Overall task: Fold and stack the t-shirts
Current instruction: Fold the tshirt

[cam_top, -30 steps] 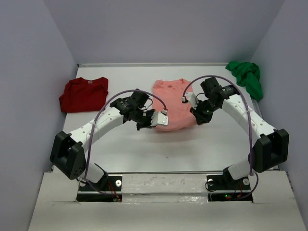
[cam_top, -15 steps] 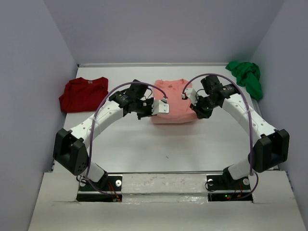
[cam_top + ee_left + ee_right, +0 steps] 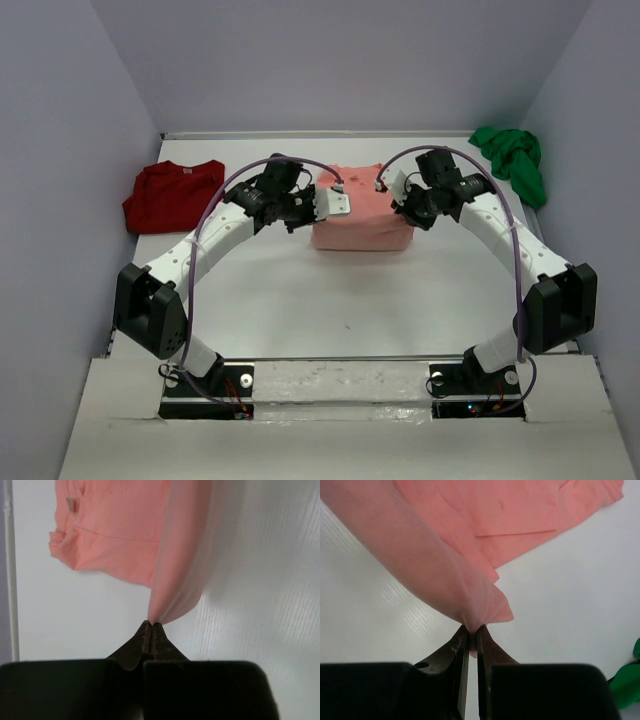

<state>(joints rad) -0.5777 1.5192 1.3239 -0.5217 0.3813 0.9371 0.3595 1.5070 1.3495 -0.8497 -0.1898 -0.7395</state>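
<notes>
The salmon-pink t-shirt (image 3: 360,222) lies at the table's middle back, its near part lifted and doubled over toward the far edge. My left gripper (image 3: 313,211) is shut on the shirt's left corner; in the left wrist view that gripper (image 3: 151,624) pinches a point of the cloth (image 3: 120,535). My right gripper (image 3: 402,207) is shut on the right corner, and the right wrist view has this gripper (image 3: 471,628) holding bunched fabric (image 3: 485,515) between its jaws. The dark red t-shirt (image 3: 175,194) lies flat at the far left. The bright green t-shirt (image 3: 512,159) is crumpled at the far right.
White table (image 3: 330,300) with purple walls on three sides. The back edge runs just behind the pink shirt. A bit of the green shirt (image 3: 627,680) shows at the right wrist view's lower right corner.
Both grippers have moved toward the far edge, carrying the pink shirt's near edge up and over its far part. The visible shirt has become shorter front to back.
</notes>
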